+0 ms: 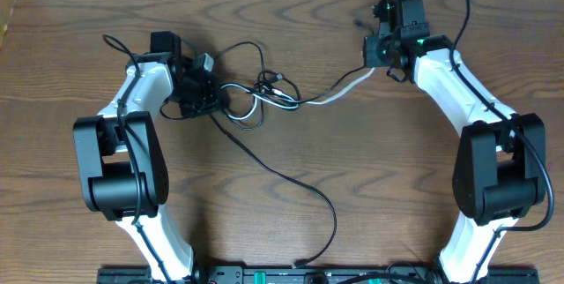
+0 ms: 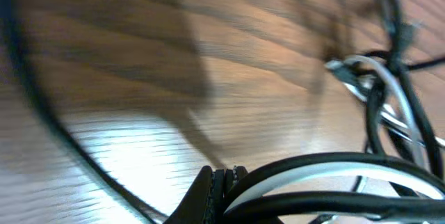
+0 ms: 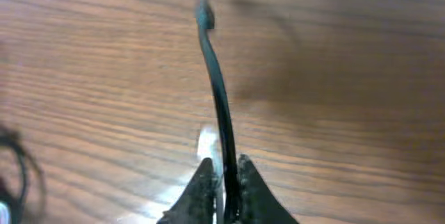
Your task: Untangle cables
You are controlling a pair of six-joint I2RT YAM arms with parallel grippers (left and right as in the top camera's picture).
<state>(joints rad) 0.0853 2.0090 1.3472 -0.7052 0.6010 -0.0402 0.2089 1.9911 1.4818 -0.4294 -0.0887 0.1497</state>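
Right gripper [image 3: 221, 182] jaws narrow, pinching black cord [image 3: 217, 92] beside white cord [image 3: 207, 144], left gripper [image 2: 224, 182] clamped tight on looped cables [image 2: 334, 172], knot [image 1: 257, 94] lying on wooden table [image 1: 388, 178] between both arms, left view blurry, cord tip fuzzy

Brown wood-grain table [image 1: 379, 178], tangled black and white cables [image 1: 260, 97] lying mid-table, one black cable [image 1: 300, 183] trailing nearward

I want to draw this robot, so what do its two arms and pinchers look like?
The left arm and right arm have smooth white shells joined by chunky black rounded joints, with thin black wires running along them. Small green lights glow near the right wrist. The left gripper and right gripper each end in two pointed black fingers.
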